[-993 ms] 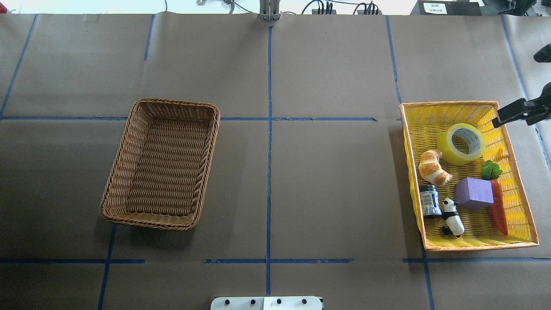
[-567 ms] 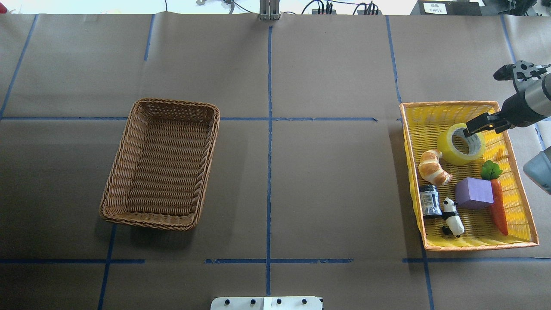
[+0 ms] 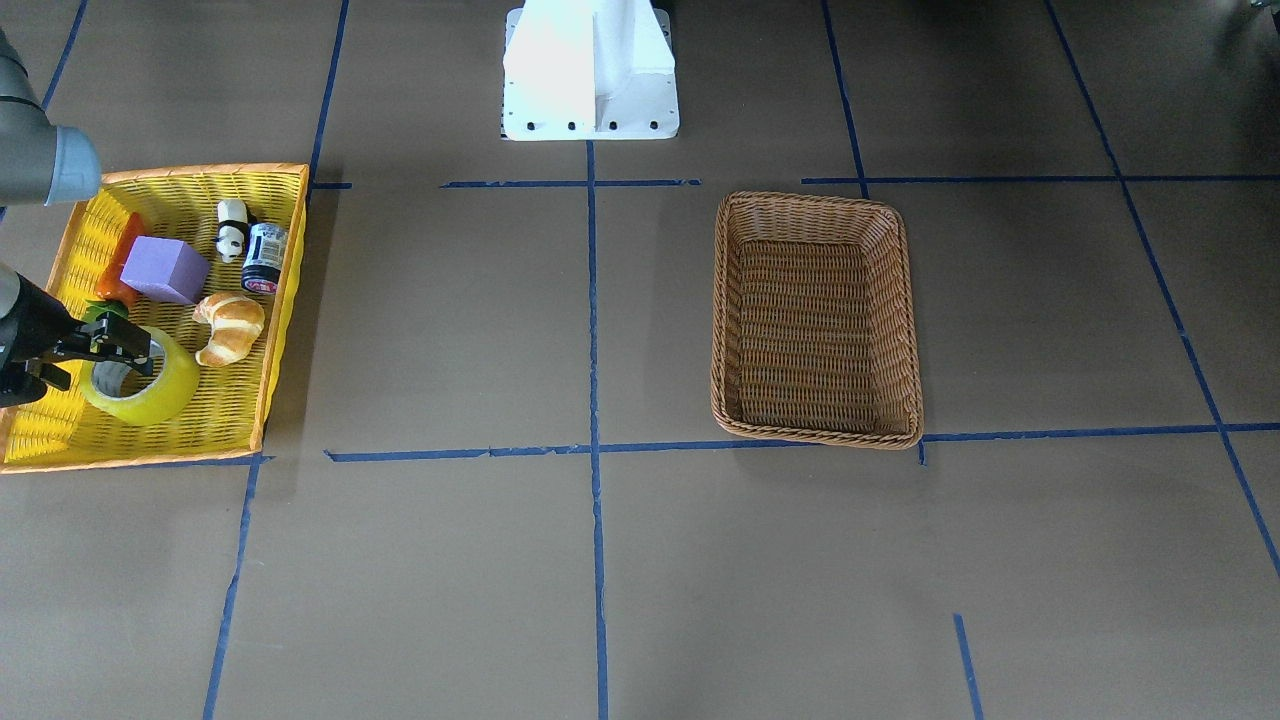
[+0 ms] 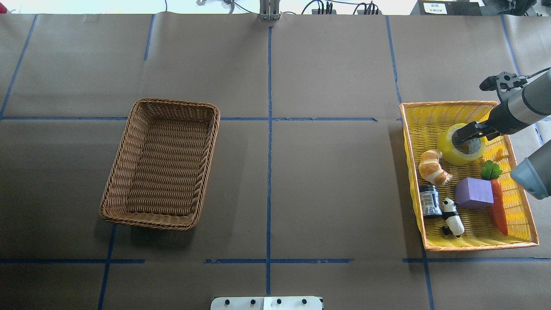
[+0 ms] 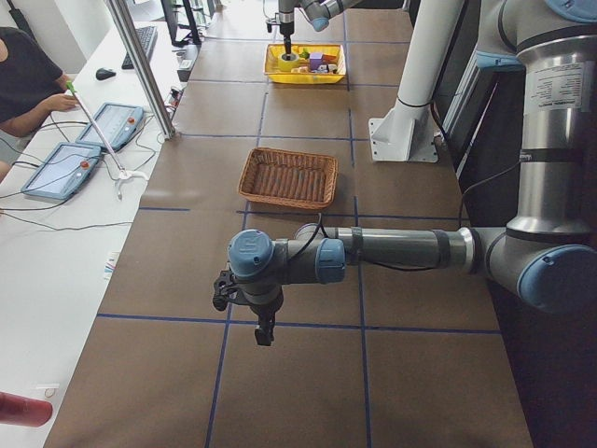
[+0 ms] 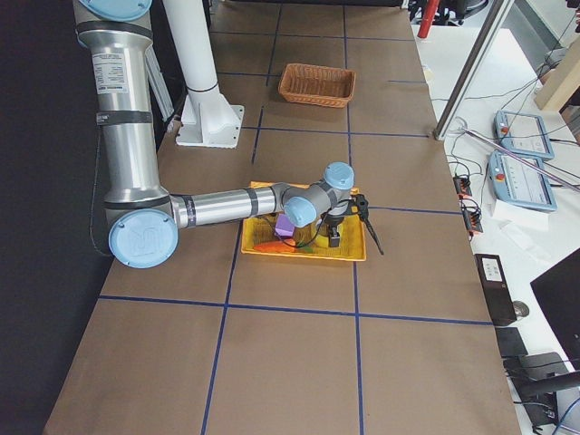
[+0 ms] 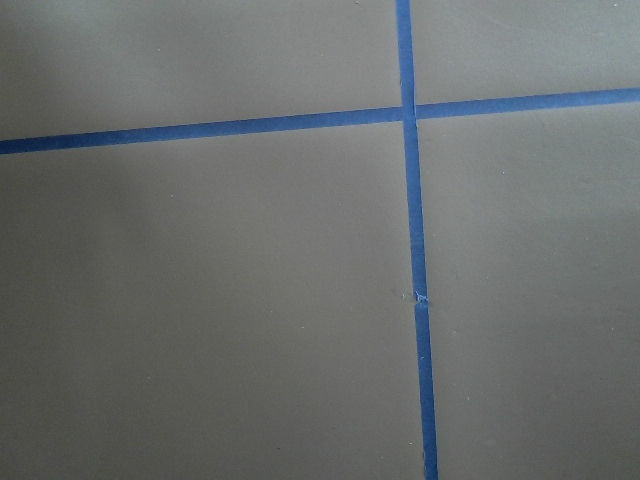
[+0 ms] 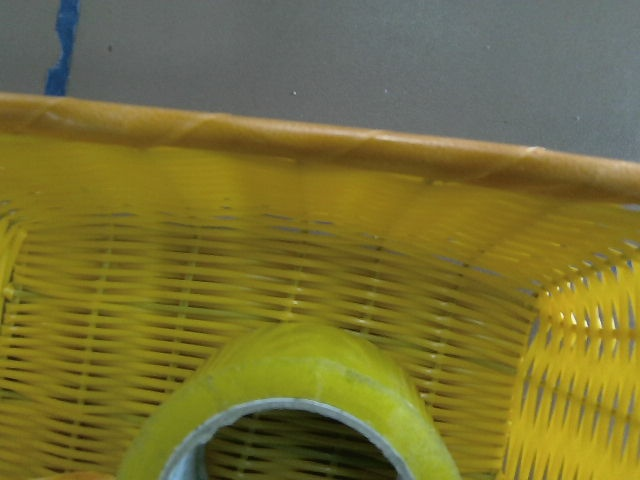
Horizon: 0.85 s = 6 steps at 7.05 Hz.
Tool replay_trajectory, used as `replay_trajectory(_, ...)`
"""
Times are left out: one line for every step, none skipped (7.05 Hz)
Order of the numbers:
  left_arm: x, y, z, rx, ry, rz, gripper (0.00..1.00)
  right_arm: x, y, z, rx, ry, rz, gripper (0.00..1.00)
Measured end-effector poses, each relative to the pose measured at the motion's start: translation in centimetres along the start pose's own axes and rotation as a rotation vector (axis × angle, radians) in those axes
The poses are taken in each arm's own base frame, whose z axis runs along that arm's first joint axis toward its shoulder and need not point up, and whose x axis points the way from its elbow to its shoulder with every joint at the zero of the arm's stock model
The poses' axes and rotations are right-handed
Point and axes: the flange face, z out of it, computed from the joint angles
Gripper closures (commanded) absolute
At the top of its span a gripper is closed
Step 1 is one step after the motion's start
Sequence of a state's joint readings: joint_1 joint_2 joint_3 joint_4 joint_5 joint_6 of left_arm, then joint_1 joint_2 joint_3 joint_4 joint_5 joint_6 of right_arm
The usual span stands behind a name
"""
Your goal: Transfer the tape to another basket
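Observation:
The yellow tape roll point(image 4: 447, 147) lies in the far end of the bright yellow basket point(image 4: 447, 103). My right gripper point(image 4: 460, 134) hovers over the roll's grey core and looks open, with nothing held. In the front view the gripper point(image 3: 140, 352) sits above the tape point(image 3: 165, 395). The right wrist view shows the top of the tape point(image 8: 300, 375) just below the camera, with no fingers in view. The brown wicker basket point(image 4: 172, 103) stands empty on the left half of the table. My left gripper point(image 5: 264, 331) shows only in the left side view, far from both baskets; I cannot tell whether it is open or closed.
The yellow basket also holds a croissant point(image 4: 434, 168), a purple block point(image 4: 473, 193), a carrot point(image 4: 498, 206), a toy panda point(image 4: 453, 216) and a dark jar point(image 4: 430, 200). Blue tape lines cross the brown paper table. The robot base point(image 3: 590, 70) stands at mid-table.
My right arm has come in from the right edge and moved left, bringing the gripper from beside the yellow basket's far corner to over the tape roll.

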<state>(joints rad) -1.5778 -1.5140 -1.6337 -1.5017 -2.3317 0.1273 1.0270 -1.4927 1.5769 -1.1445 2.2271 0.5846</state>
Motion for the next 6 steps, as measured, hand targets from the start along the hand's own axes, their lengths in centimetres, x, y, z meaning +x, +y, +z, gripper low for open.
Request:
replay_trajectory(0.0,0.0,0.0,0.0,0.0,0.0,0.0,0.4,0.1,0.3,-0.007,0.004,0.006,0.02)
replay_trajectory(0.0,0.0,0.0,0.0,0.0,0.0,0.0,0.7,0.2,0.7,-0.012,0.01,0.011,0.15)
replay_trajectory(0.0,0.0,0.0,0.0,0.001,0.0,0.0,1.0,0.2,1.0,-0.016,0.016,0.016,0.42)
replay_trajectory(0.0,0.0,0.0,0.001,0.001,0.0,0.0,1.2,0.2,1.3,-0.02,0.02,0.02,0.69)
replay_trajectory(0.0,0.0,0.0,0.001,0.001,0.0,0.0,1.3,0.1,1.4,-0.021,0.021,0.022,0.89)
replay_trajectory(0.0,0.0,0.0,0.0,0.002,0.0,0.0,1.3,0.1,1.3,-0.02,0.02,0.02,0.99)
